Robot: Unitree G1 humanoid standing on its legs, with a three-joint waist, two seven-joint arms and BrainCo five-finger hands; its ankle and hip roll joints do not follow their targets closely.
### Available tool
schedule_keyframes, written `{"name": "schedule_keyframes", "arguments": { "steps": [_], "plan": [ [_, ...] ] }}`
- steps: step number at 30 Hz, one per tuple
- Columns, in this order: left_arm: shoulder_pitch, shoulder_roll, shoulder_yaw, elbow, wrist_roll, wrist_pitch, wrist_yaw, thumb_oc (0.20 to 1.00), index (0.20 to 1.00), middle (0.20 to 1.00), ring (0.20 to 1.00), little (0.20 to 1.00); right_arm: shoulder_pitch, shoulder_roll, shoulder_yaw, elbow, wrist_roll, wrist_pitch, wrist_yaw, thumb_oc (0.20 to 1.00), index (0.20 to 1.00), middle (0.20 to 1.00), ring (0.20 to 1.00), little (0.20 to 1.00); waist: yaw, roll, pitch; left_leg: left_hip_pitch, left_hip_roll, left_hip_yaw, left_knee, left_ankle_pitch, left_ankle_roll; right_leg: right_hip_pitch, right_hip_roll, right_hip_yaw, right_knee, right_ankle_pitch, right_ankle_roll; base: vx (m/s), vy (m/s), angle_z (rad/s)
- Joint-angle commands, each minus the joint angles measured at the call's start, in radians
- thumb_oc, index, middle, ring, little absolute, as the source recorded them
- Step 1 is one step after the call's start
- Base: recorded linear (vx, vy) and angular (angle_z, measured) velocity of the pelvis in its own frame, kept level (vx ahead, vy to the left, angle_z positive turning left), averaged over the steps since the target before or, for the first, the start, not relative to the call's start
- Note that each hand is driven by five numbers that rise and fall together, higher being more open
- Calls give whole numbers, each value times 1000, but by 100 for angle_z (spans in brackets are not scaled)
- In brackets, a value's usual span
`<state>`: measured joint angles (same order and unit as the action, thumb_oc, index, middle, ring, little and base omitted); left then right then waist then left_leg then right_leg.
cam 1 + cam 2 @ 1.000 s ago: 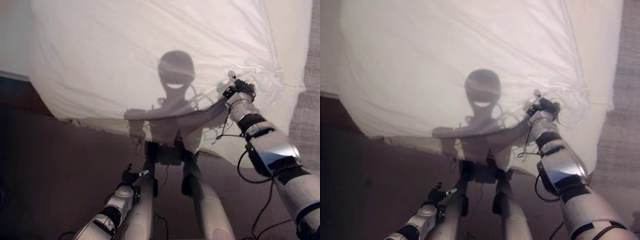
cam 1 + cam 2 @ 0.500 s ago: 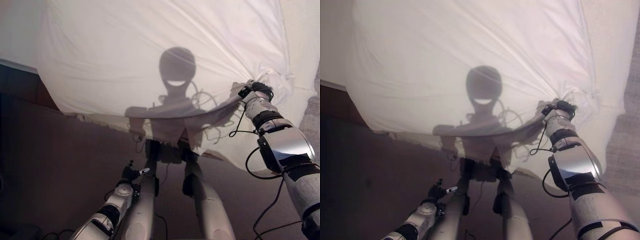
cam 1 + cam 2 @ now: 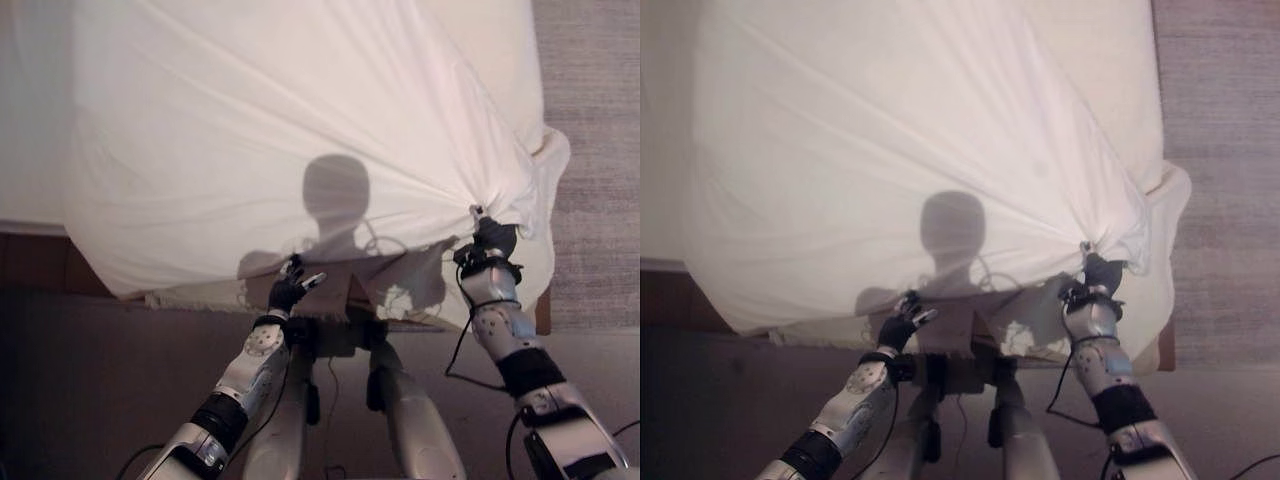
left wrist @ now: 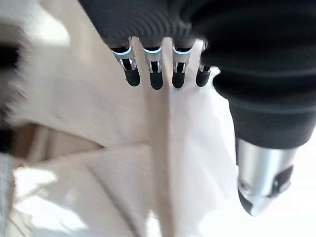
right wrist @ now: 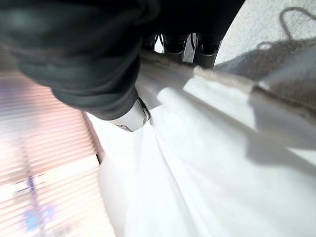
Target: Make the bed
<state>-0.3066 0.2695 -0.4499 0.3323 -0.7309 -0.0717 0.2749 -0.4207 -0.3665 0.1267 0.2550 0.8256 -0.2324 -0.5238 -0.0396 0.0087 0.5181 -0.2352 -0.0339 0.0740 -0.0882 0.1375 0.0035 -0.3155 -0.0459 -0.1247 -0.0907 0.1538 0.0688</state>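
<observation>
A: White sheet (image 3: pixel 280 130) is covering the bed in the eye views, gathering into a bunch at 4 o'clock, where the right hand (image 3: pixel 493 240) is gripping it.

B: Left hand (image 3: pixel 290 289)?

A: Hovering at 6 o'clock by the hanging edge.

B: Left wrist view?

A: Fingers (image 4: pixel 156 79) are hanging relaxed, holding nothing.

B: Right wrist view?

A: Fingers are curling round the sheet's hem (image 5: pixel 222 79).

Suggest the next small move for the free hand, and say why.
Probably close the left hand on the sheet edge beside it: its fingers are open and hold nothing, while the right hand alone grips bunched sheet, so the cloth pulls toward one corner.
</observation>
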Motion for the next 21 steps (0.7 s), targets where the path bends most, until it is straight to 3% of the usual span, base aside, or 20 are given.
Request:
{"name": "schedule_keyframes", "arguments": {
  "steps": [1, 4, 5, 6, 8, 9, 10, 11, 12, 13, 21],
  "plan": [
    [30, 1, -6, -46, -69, -33, -51, 1000, 1000, 1000, 1000, 1000, 29, 5, -38, -114, -87, -38, 61, 200, 200, 200, 200, 200, 2, -36, -110, 14, -69, 32, 42, -105, 12, 14, -44, 50, 149, -61, 74, -14, 2, -14],
    [34, -5, -2, -72, -96, -34, -51, 1000, 1000, 1000, 1000, 1000, 69, 3, -35, -128, -101, -12, 77, 200, 200, 200, 200, 200, 0, -39, -123, 31, -71, 37, 41, -107, 14, 30, -45, 54, 142, -60, 73, -7, -6, -4],
    [38, -9, 0, -78, -112, -31, -49, 1000, 1000, 1000, 1000, 1000, 82, 5, -35, -124, -104, -4, 77, 376, 376, 376, 376, 376, 0, -40, -127, 33, -71, 37, 41, -106, 13, 33, -45, 53, 141, -60, 73, -27, -34, 1],
    [44, -11, -1, -84, -117, -29, -49, 1000, 1000, 1000, 1000, 1000, 93, 6, -32, -122, -99, 3, 79, 1000, 1000, 1000, 1000, 1000, 0, -40, -131, 34, -71, 36, 39, -104, 13, 35, -45, 50, 140, -60, 73, -20, -30, 1],
    [55, -16, 3, -89, -127, -24, -46, 1000, 1000, 1000, 1000, 1000, 120, 14, -33, -144, -100, 15, 86, 1000, 1000, 1000, 1000, 1000, 0, -41, -139, 35, -71, 34, 36, -102, 13, 37, -45, 46, 139, -60, 73, 0, 0, 0],
    [65, -21, 7, -89, -133, -22, -47, 1000, 1000, 1000, 1000, 1000, 136, 17, -32, -149, -103, 23, 98, 893, 893, 893, 893, 893, 0, -42, -144, 35, -71, 32, 35, -101, 13, 37, -45, 43, 140, -60, 73, 0, 0, 0],
    [74, -27, 11, -90, -145, -23, -44, 1000, 1000, 1000, 1000, 1000, 149, 20, -34, -150, -105, 29, 104, 536, 536, 536, 536, 536, 1, -41, -149, 34, -71, 30, 35, -100, 14, 36, -45, 41, 141, -61, 72, 0, 0, 0],
    [82, -31, 13, -91, -154, -22, -44, 1000, 1000, 1000, 1000, 1000, 151, 23, -34, -150, -109, 31, 105, 410, 410, 410, 410, 410, 3, -42, -151, 34, -71, 28, 35, -100, 15, 36, -46, 40, 142, -62, 72, 0, 0, 0],
    [82, -31, 13, -91, -154, -22, -44, 1000, 1000, 1000, 1000, 1000, 151, 23, -34, -150, -109, 31, 105, 410, 410, 410, 410, 410, 3, -42, -151, 34, -71, 28, 35, -100, 15, 36, -46, 40, 142, -62, 72, 0, 0, 0],
    [97, -41, 14, -87, -179, -24, -43, 1000, 1000, 1000, 1000, 1000, 153, 36, -28, -151, -108, 29, 105, 200, 200, 200, 200, 200, 4, -42, -154, 33, -71, 27, 37, -101, 17, 35, -47, 41, 148, -64, 71, 0, 0, 0],
    [135, -52, -10, -83, -244, -12, -49, 1000, 1000, 1000, 1000, 1000, 125, 63, -5, -182, -93, 8, 114, 200, 200, 200, 200, 200, 11, -40, -160, 34, -71, 21, 41, -102, 19, 34, -47, 36, 160, -70, 68, 0, 0, 0]
  ]
}}
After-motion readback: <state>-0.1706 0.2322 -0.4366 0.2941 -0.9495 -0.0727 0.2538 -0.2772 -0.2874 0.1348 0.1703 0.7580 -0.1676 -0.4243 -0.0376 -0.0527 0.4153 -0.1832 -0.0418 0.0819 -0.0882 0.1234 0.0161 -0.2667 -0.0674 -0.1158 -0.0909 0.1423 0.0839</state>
